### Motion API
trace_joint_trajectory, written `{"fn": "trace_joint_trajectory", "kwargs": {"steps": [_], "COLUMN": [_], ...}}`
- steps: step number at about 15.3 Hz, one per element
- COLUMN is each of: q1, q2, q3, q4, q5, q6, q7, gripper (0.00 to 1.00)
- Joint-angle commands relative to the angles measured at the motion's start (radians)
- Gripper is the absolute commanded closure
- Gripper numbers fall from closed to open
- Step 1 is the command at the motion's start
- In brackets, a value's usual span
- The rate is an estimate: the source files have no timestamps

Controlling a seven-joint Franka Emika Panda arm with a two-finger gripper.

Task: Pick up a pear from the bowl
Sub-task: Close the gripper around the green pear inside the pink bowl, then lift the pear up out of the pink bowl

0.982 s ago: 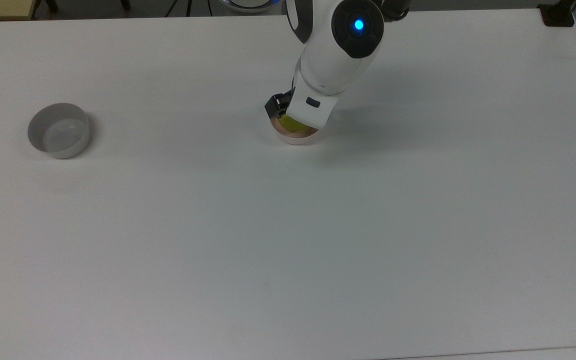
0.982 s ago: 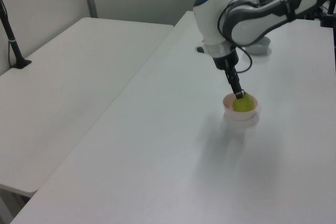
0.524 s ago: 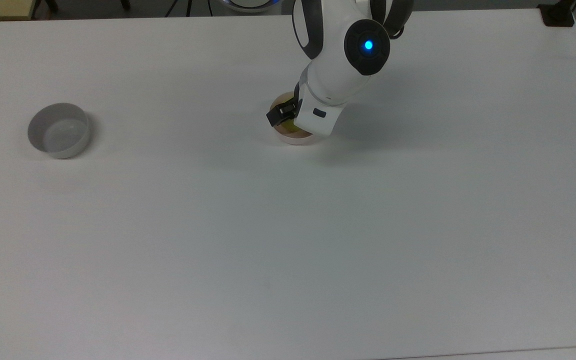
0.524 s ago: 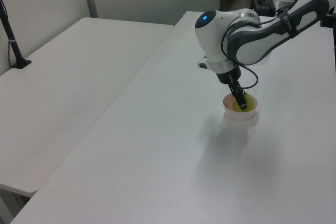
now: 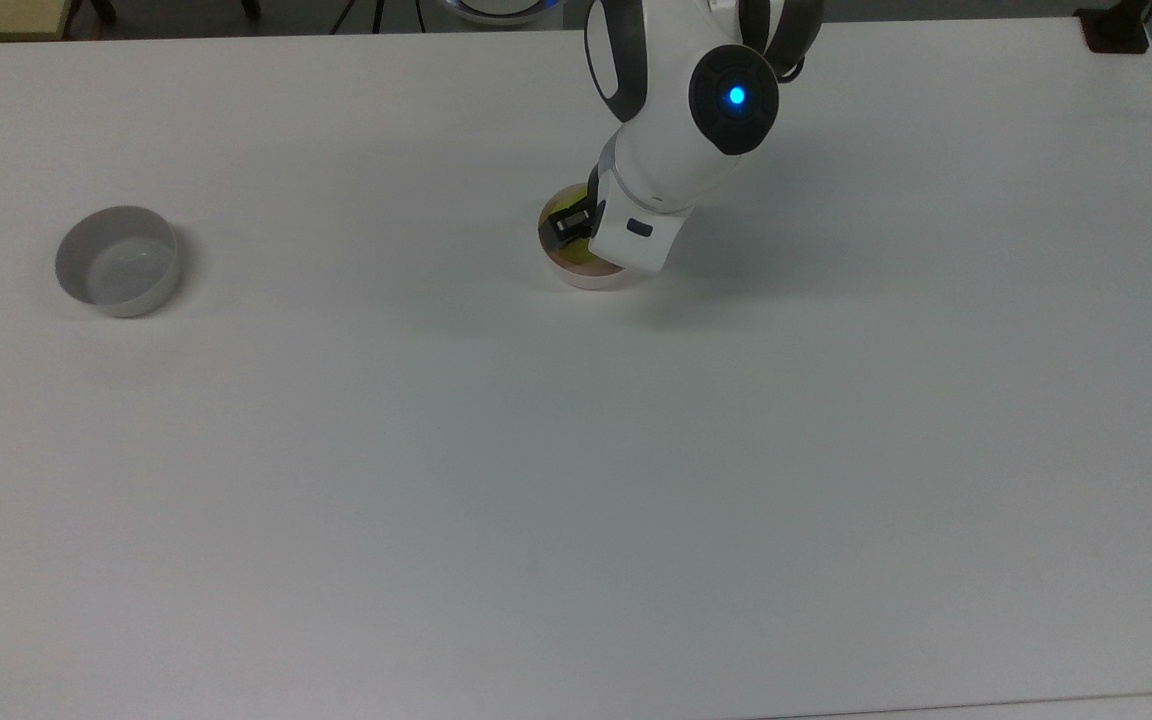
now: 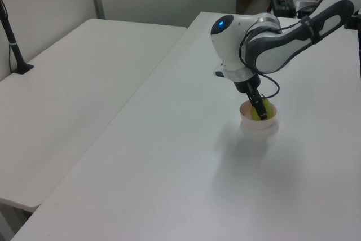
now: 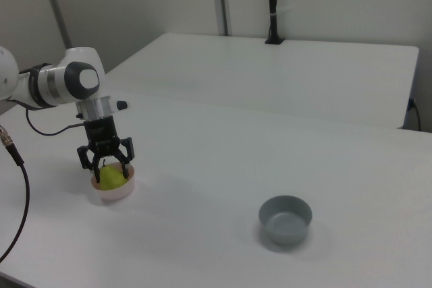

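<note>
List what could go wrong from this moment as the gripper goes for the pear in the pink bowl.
1. The gripper straddles the pear with its fingers spread, close to the bowl rim; closing or lifting may catch the rim and drag or tip the light bowl.
2. The pear is rounded and narrows upward, so a high pinch might let it slip out and roll across the table.

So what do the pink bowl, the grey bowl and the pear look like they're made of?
The pink bowl: probably matte plastic, with thin straight walls and no gloss. The grey bowl: likely plastic too, with a smooth, even colour and a faint sheen inside. The pear: uniform yellow-green and smooth; whether it is real fruit or a plastic replica cannot be told.
</note>
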Motion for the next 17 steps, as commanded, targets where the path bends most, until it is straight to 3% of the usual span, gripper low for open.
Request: {"fn": "trace_joint_trajectory", "kwargs": {"steps": [1,2,7,14,17], "q1": [0.01,0.01,0.01,-0.001,-0.012], "q2": [-0.004,-0.004,-0.009,-0.162,-0.174], "q3": [-0.002,0.003,0.004,0.006,0.006], "q4": [-0.032,-0.032,-0.027,0.009,0.014], "q5": [-0.019,-0.019,-0.019,0.001,0.018], "q6": [0.033,0.033,0.03,-0.086,-0.107], "q7": [-0.014,-0.016,-0.007,-0.014,-0.016], "gripper": [0.35,0.36,0.63,0.65,0.65]}}
